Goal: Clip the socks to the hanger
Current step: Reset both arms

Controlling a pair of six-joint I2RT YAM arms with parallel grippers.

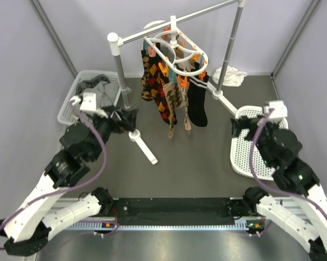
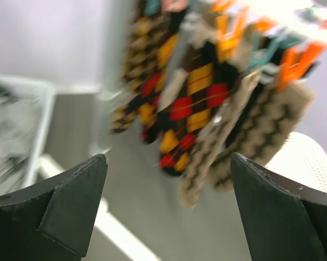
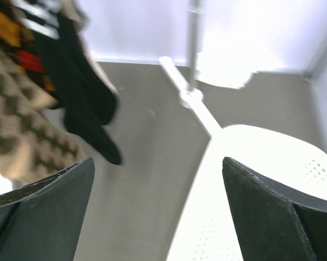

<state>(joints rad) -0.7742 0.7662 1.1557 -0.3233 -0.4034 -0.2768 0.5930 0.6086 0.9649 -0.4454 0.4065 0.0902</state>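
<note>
Top view, hanger: the hanger [image 1: 177,50] hangs by its hook from the rail stand [image 1: 119,65], back middle of the table
Top view, socks: the socks [image 1: 166,92] dangle from its clips, long axis straight down, toes toward the table
Top view, left gripper: the left gripper [image 1: 125,120] sits high, left of the socks and near them, the nearer of the two
Top view, right gripper: the right gripper [image 1: 240,126] is on their right, farther off, above a white tray [image 1: 250,157]
Left wrist, jaws: spread wide, nothing between the fingers [image 2: 71,206]; socks ahead and above, blurred
Right wrist, jaws: spread wide, empty; socks at the upper left edge, tray ahead on the right
Judgement: any reach to the clips goes up and forward, and the left arm has the shorter way
</note>
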